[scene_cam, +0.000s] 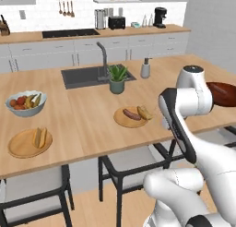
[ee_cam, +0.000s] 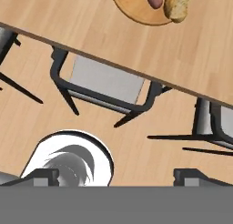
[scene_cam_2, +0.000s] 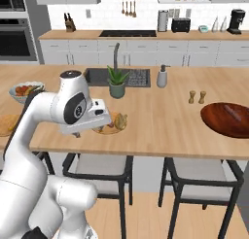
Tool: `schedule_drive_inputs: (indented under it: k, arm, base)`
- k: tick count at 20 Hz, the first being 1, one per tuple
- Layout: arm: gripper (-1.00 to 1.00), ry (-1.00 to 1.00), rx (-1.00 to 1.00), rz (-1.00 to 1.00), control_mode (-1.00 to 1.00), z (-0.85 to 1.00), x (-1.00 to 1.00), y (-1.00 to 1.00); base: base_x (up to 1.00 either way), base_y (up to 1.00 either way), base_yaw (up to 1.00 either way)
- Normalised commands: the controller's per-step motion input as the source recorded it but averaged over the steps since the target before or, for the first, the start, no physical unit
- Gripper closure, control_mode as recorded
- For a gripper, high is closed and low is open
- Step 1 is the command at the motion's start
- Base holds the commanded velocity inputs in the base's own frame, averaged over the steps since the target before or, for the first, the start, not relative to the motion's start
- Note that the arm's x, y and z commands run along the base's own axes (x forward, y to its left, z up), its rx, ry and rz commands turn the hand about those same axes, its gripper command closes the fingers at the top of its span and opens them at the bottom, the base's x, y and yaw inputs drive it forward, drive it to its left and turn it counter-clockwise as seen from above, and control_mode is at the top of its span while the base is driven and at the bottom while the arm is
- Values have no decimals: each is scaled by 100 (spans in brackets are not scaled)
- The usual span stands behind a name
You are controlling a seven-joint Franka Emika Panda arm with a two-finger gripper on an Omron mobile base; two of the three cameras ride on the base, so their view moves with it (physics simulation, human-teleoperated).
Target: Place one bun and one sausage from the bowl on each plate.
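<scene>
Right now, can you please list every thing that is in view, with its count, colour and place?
wooden bowl: one, dark reddish-brown, counter's right end
plates: two, light wood; one mid-counter, the other at the left front edge
sausage: one visible, reddish-brown, on the middle plate
buns: two, tan; one on each plate
fruit bowl: one, pale bluish-white, left of the sink
potted plant: one, green, in front of the sink
sink: one, dark grey, with grey faucet
soap dispenser: one, pale grey, right of the sink
shakers: two, tan, near the wooden bowl
chairs: dark frames, grey seats, under the counter edge
pincer: one, open, dark tips, above the floor
</scene>
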Motion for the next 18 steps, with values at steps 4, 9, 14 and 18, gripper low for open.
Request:
schedule_drive_inputs:
  k: [4, 9, 14, 18]
  arm:
    - [-100, 0, 0, 0, 100, 0, 0, 0]
    - [-100, 0, 0, 0, 100, 0, 0, 0]
    - [-100, 0, 0, 0, 100, 0, 0, 0]
    - [-100, 0, 0, 0, 100, 0, 0, 0]
  base:
    - [-17, -100, -38]
    - [8, -100, -28]
    - [24, -97, -20]
    - [42, -62, -5]
